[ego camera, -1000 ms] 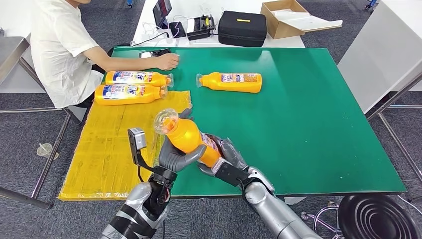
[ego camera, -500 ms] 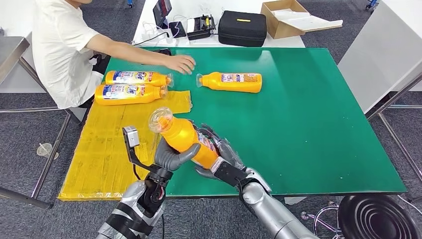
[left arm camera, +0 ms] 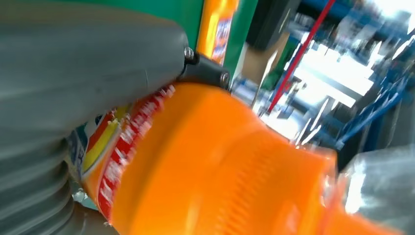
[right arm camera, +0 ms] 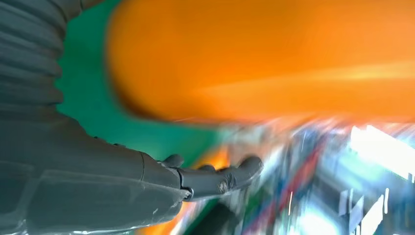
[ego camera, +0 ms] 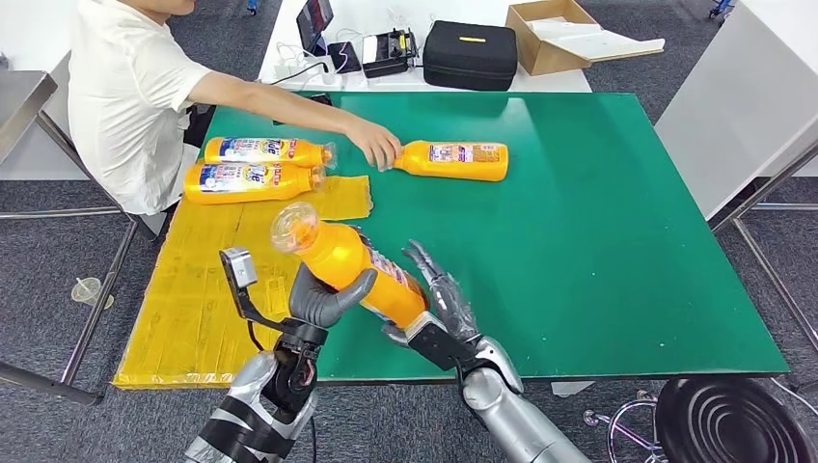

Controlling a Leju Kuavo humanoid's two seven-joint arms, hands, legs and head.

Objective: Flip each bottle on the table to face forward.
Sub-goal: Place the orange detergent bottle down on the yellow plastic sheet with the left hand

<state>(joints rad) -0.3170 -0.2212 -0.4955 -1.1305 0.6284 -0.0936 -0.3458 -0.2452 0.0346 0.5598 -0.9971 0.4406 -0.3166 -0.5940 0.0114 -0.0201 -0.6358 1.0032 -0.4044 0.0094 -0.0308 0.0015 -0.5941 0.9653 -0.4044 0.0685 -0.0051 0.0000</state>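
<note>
My left hand (ego camera: 323, 297) grips an orange bottle (ego camera: 352, 270) around its middle and holds it tilted above the table's near edge, clear cap up and to the left. In the left wrist view the bottle (left arm camera: 220, 166) sits against my left hand (left arm camera: 88, 63). My right hand (ego camera: 439, 299) stands just right of the bottle's base with fingers spread. In the right wrist view a gap shows between the bottle (right arm camera: 269, 58) and my right hand (right arm camera: 122, 181). Three more orange bottles lie on the table: one (ego camera: 453, 159) at mid back, two (ego camera: 265, 150) (ego camera: 251, 180) at back left.
A seated person at the left reaches over the green table (ego camera: 598, 222); their hand (ego camera: 376, 147) is at the cap of the mid-back bottle. A yellow mat (ego camera: 207, 289) covers the table's left side. A black case (ego camera: 470, 53) and cardboard box (ego camera: 555, 34) sit behind.
My left hand has carried the bottle to the left. My right hand let go of its base and spread its fingers. The person's hand moved right to the mid-back bottle's cap.
</note>
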